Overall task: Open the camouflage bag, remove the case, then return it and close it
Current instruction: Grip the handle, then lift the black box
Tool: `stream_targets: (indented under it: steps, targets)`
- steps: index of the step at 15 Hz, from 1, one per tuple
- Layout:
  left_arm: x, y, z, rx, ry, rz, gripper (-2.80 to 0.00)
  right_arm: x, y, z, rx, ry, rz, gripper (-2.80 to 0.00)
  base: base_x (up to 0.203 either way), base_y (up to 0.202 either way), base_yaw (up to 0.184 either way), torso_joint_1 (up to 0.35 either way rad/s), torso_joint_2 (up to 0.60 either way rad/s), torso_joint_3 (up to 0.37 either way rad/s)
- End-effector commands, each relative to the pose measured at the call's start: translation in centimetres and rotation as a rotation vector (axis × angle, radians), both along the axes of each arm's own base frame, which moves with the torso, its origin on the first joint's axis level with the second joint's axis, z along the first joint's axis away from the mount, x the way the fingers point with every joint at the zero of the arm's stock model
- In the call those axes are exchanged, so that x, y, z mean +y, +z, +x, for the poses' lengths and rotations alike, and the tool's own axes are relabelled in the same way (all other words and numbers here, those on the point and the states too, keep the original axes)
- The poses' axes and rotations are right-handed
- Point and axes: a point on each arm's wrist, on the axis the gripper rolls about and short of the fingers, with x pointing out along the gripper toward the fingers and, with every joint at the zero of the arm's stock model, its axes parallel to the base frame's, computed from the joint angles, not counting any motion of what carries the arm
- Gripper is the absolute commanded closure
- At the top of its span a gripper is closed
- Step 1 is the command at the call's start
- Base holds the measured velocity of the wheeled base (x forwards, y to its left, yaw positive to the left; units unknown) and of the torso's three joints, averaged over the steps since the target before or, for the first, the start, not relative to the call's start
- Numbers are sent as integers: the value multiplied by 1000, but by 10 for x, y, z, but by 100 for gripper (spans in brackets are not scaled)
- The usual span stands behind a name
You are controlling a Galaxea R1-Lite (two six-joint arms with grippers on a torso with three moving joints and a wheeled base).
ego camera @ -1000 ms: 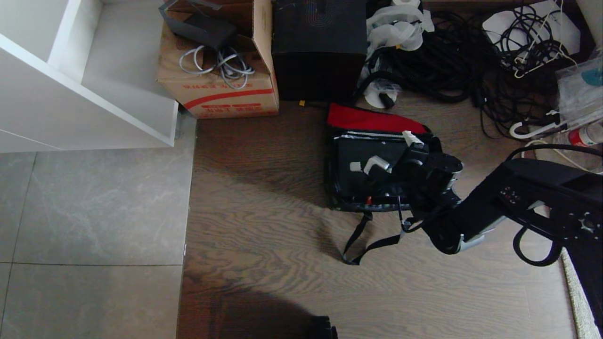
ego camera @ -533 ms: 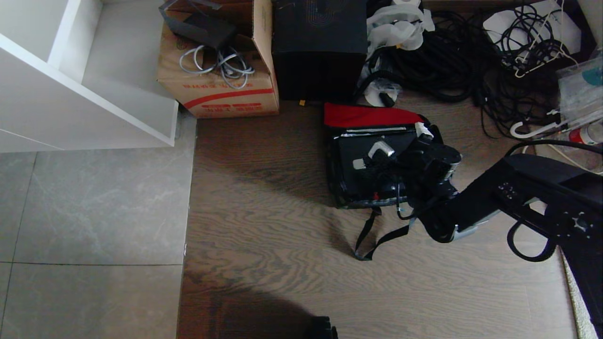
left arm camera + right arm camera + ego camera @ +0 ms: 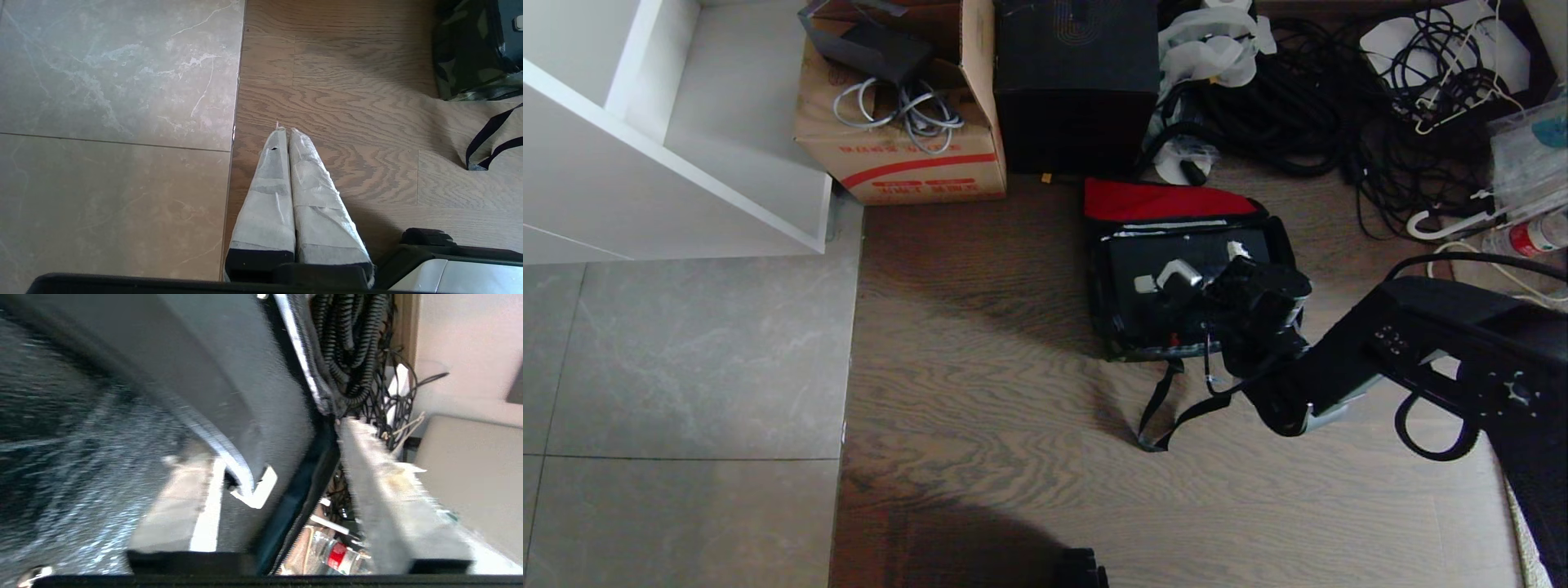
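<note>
The camouflage bag (image 3: 1115, 347) lies open on the wood floor, its red lid lining (image 3: 1168, 202) folded back toward the far side. The black case (image 3: 1152, 310) sits inside it, a white tag (image 3: 1143, 285) on its top. My right gripper (image 3: 1207, 263) hangs over the bag's right half, open, with fingers clearly apart. In the right wrist view one finger (image 3: 175, 514) lies over the case (image 3: 61, 457) and the other finger (image 3: 392, 506) stands beyond the bag's zipped rim (image 3: 300, 498). My left gripper (image 3: 284, 130) is shut, parked over the floor, with the bag (image 3: 466, 53) off to its side.
A brown cardboard box (image 3: 907, 155) with cables and a tall black box (image 3: 1076, 82) stand behind the bag. A heap of black cables (image 3: 1339, 106) and a bottle (image 3: 1531, 237) lie to the right. The bag's black strap (image 3: 1168, 416) trails forward. White shelving (image 3: 670, 147) is at left.
The bag shifted slightly with its strap. My right gripper drew back a little over the bag and its fingers came closer together. The left arm stayed still.
</note>
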Motion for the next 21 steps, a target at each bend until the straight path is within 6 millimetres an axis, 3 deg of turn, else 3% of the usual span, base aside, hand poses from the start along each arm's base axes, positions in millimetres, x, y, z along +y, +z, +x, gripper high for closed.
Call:
stream_targets:
  steps: [1,5,7,13,15,19,20,21]
  targets:
    - [0,-2,1,7,1,-1,0,4,0,-2,-9,7,0,0,0,0,0,0,0,0]
    - [0,-2,1,8,1,-1,0,9,1,-7,3,16,10,0,0,0,0,0,0,0]
    - [0,-2,1,7,0,-1,0,17,8,-16,2,14,27,0,0,0,0,0,0,0]
    - [0,-2,1,8,1,-1,0,46,4,-42,123,-85,76,0,0,0,0,0,0,0]
    - [0,-3,1,8,1,-1,0,56,0,-47,136,-60,121,0,0,0,0,0,0,0]
    - [0,-3,1,8,0,-1,0,57,-29,-47,215,-65,99,0,0,0,0,0,0,0]
    - [0,-2,1,7,2,-1,0,54,-34,-45,225,-74,93,-67,0,0,0,0,0,0]
    - [0,-2,1,7,1,-1,0,50,-36,-42,234,-84,85,-280,0,0,0,0,0,0]
